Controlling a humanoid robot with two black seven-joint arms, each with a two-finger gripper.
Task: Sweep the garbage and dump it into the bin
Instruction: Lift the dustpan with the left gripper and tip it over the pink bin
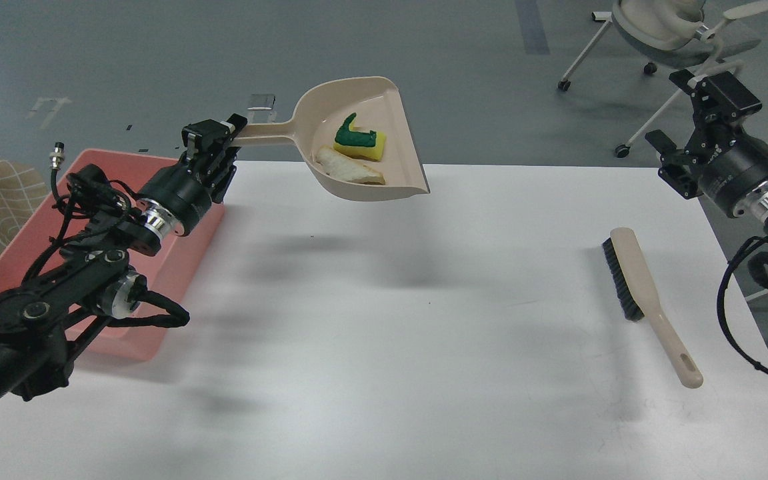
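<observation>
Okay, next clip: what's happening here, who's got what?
The robot's left hand grips the handle of a beige dustpan and holds it in the air above the white table. In the pan lie the garbage scraps: a yellow sponge piece with a green top and a pale strip. The pink bin sits at the table's left, not yet under the pan. The brush lies on the table at right. The right hand is empty and raised.
</observation>
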